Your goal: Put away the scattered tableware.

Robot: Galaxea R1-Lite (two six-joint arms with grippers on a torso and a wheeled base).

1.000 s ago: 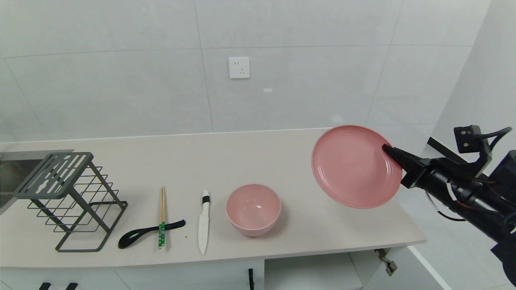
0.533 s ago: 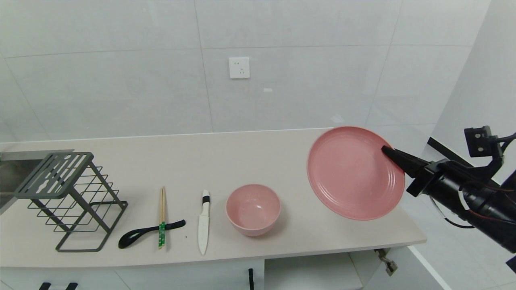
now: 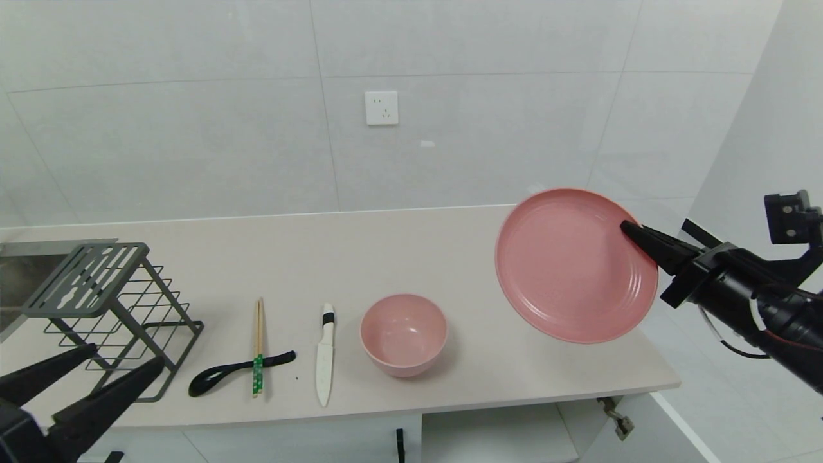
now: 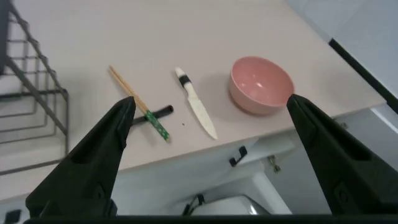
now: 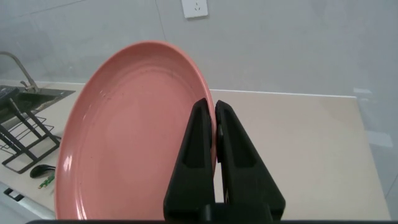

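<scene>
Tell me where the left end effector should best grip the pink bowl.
Probably the rim of the pink bowl, from above: it stands upright with the mouth open, so one finger goes inside, one outside. The left end effector is open.

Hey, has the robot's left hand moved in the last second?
Yes. The left hand has risen into the head view from the lower left, open, its tips now level with the foot of the wire rack.

A kitchen: tiled wall [image 3: 193, 128], countertop [image 3: 398, 251], sink [image 3: 16, 273] and dish rack [image 3: 106, 302].
</scene>
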